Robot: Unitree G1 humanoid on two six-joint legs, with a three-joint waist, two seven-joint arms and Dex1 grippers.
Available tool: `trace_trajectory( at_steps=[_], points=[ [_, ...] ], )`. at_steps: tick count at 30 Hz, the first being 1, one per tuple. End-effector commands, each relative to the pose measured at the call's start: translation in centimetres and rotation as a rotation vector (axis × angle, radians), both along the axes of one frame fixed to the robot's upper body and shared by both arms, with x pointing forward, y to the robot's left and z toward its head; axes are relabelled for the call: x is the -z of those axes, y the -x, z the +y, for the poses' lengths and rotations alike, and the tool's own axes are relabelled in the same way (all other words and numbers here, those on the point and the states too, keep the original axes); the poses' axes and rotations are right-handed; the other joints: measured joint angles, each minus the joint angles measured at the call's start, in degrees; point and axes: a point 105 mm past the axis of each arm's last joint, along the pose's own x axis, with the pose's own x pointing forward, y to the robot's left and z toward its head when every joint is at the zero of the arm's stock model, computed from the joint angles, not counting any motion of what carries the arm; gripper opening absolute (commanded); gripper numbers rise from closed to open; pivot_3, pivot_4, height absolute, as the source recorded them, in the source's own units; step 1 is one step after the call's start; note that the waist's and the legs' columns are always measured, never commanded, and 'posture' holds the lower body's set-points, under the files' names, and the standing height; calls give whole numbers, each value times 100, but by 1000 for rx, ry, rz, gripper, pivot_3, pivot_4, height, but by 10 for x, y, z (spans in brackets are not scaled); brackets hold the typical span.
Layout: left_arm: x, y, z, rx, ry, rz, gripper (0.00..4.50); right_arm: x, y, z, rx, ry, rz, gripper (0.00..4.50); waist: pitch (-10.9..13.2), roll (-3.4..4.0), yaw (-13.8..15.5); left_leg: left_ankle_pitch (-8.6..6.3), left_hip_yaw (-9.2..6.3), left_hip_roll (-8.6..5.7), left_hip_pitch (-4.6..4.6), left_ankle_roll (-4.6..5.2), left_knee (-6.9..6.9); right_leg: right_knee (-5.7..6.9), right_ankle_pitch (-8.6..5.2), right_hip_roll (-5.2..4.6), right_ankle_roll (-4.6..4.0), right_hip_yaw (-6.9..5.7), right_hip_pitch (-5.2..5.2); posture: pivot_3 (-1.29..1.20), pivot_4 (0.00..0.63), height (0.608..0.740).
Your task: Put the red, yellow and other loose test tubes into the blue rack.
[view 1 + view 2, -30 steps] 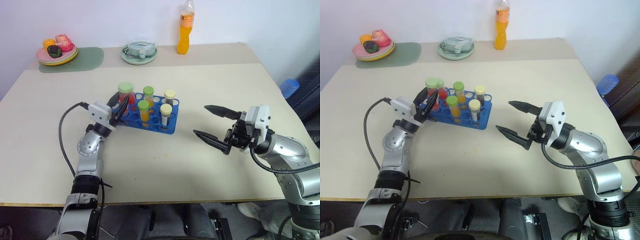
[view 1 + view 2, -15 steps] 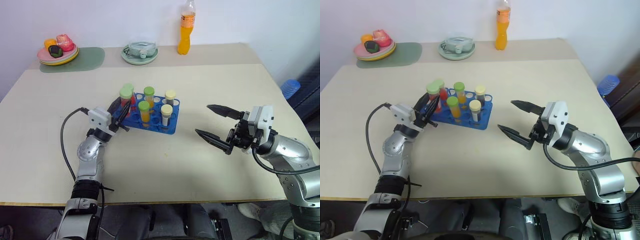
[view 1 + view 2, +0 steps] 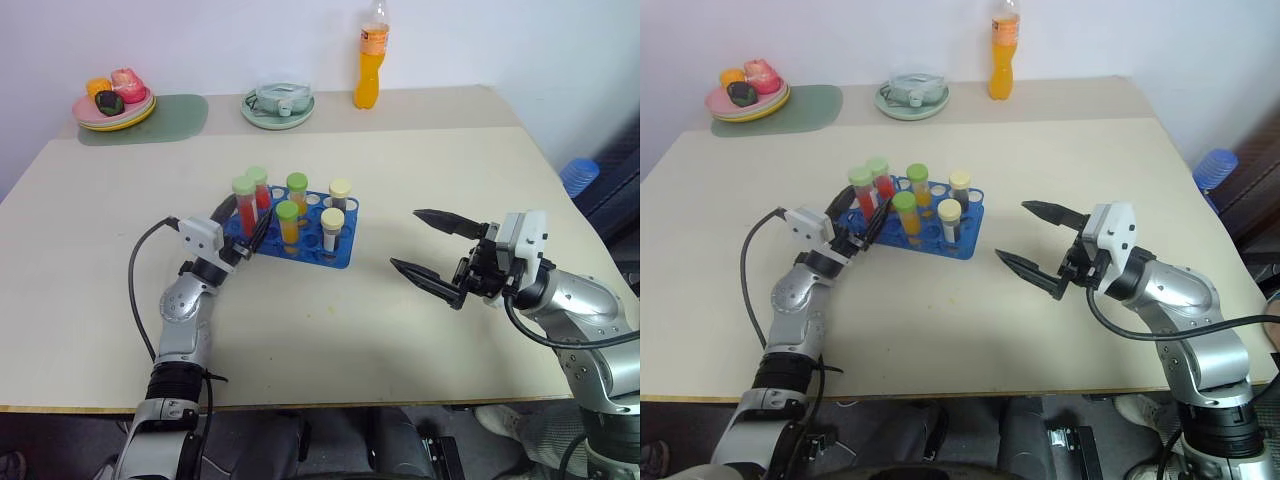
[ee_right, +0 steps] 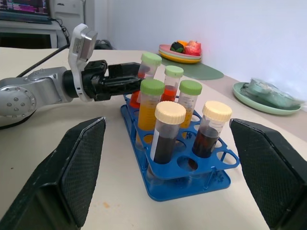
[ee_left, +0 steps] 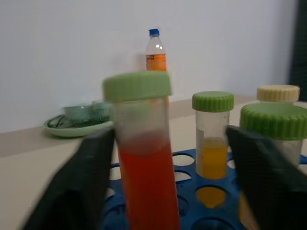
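Far left on table [image 3: 420, 300]: plate of fruit [image 3: 113, 103] on a green mat [image 3: 160, 118].

Left gripper [image 3: 241, 221] sits at left end of the blue rack [image 3: 338, 252], fingers apart, one each side of a red tube w/ green cap [image 3: 245, 203]. In left wrist view the red tube [image 5: 144, 158] stands upright in a rack hole right up against the left finger w/ a gap btwn it and the right finger, so not clamped as far as can be seen.

Rack is mid-table, a bit left of centre, long axis running far-left to near-right. Six tubes upright in it: the red one at the gripper; a 2nd red tube w/ green cap [image 3: 260, 187] just behind; yellow-orange tube w/ green cap [image 3: 288, 225] in near row; another yellow-orange w/ green cap [image 3: 297, 194] in far row; two dark brown tubes w/ cream caps, one nearer [image 3: 332, 229], one farther [image 3: 340, 194], toward right end. Several holes still open. No loose tubes seen lying on table.

Far edge, centre: pale green round dish [image 3: 278, 106], then tall orange drink bottle [image 3: 370, 60] to its right.

Right gripper [image 3: 430, 248] hovers over table right of the rack, well apart from it, pointing left toward it, fingers spread wide, holding nothing. Right wrist view: rack and tubes btwn its fingers [image 4: 72, 167], at a distance.

Blue object [image 3: 580, 176] beyond table's right edge, too small to tell what.
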Motion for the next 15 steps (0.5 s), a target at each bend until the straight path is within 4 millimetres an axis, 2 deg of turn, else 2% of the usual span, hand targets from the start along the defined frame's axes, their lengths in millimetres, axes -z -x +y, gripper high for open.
trace_trajectory(
  at_steps=[1,3,6,10,13,15],
  points=[
    [-18,14,-6,51,-36,-81,4146,-11,5,1,-15,8,-47,4231,0,0,-2,0,0,0,-1,0,0,0,0,0,0,0,0,0,150,740],
    [-23,22,-8,66,-70,-121,4146,-10,5,0,-11,8,-43,4231,0,0,-1,0,0,0,0,1,-1,0,0,0,0,0,-1,0,150,740],
    [-17,27,-5,96,-110,-46,4146,-4,7,-3,4,6,-13,4231,0,0,7,0,0,0,0,0,0,0,0,0,0,0,0,0,150,740],
    [-20,41,10,120,-143,23,4146,6,6,-13,89,-21,35,4231,0,2,-1,-2,1,0,1,3,-1,0,0,0,0,1,-1,0,150,740],
    [-15,42,23,121,-108,151,4146,11,6,-19,144,-41,59,4231,1,3,5,-2,0,0,1,3,-2,2,0,0,0,1,0,0,150,740],
    [-13,41,29,80,-151,186,4146,13,5,-22,179,-47,62,4231,1,3,4,-2,0,0,2,3,-2,3,0,1,0,1,0,0,150,740]
  ],
)
